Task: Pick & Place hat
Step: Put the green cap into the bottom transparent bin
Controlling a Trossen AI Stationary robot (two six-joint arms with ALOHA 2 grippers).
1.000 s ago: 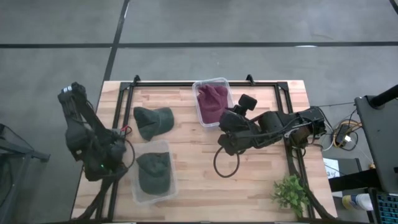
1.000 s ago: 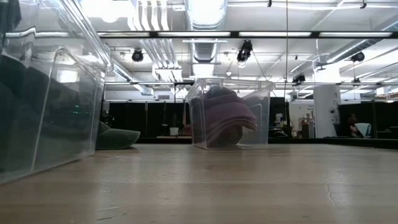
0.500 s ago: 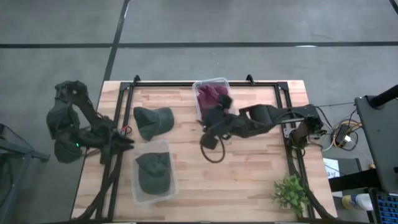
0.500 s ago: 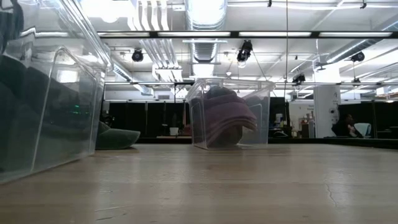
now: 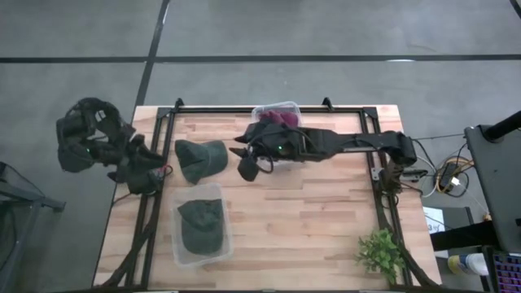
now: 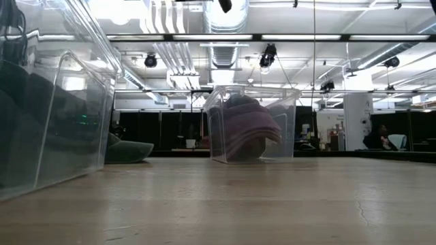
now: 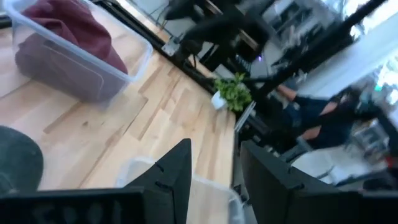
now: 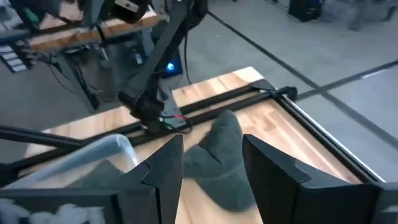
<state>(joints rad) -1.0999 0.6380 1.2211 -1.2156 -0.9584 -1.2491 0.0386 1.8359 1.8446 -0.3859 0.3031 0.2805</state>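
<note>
Bare wood lies below right gripper (image 5: 242,153). Loose green hat (image 5: 198,159) sits just ahead; maroon-hat bin (image 5: 277,110) close behind, but well below.

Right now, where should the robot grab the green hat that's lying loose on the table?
Probably the raised, rounded crown of the green hat, pinched from straight above. The hat lies flat on the table, so its brim hugs the wood. The right end effector, open, hovers just beside it.

The high camera is looking straight down on the whole table (image 5: 326,212), while the low one is sitting at tabletop level, facing the room. Both wrist cameras are looking forward across the same tabletop.
</note>
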